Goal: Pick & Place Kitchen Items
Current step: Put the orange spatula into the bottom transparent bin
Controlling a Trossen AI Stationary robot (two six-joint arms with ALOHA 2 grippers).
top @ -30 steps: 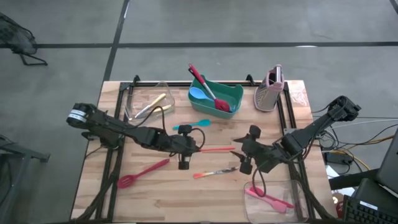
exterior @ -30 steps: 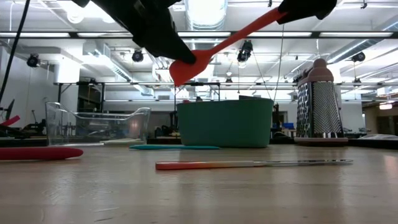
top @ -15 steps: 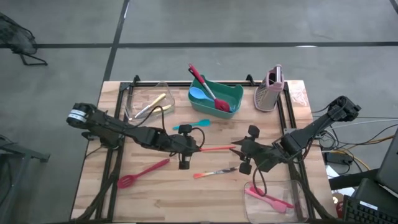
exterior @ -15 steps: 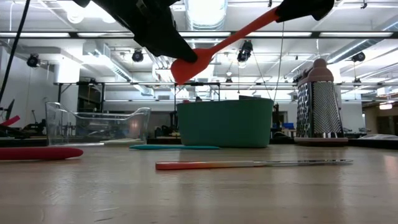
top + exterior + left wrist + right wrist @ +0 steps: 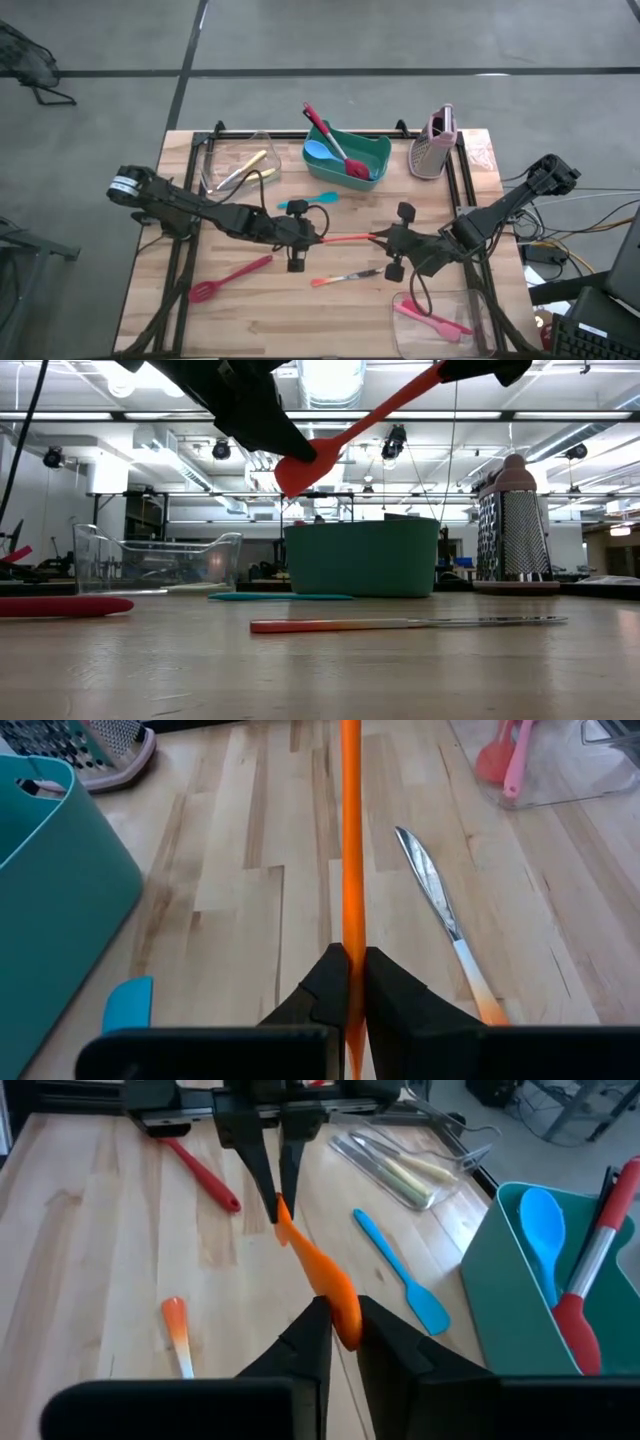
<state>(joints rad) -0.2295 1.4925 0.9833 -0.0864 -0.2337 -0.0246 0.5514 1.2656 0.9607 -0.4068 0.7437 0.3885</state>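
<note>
Wrist views alone show left claw [image 5: 347, 982] and right claw [image 5: 335, 1330] both clenched on orange spatula [image 5: 318, 1278].

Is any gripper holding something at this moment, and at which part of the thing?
Both hold the long orange spatula, above the table. The left gripper is shut on the broad blade end; the right gripper grips the thin handle end.
</note>
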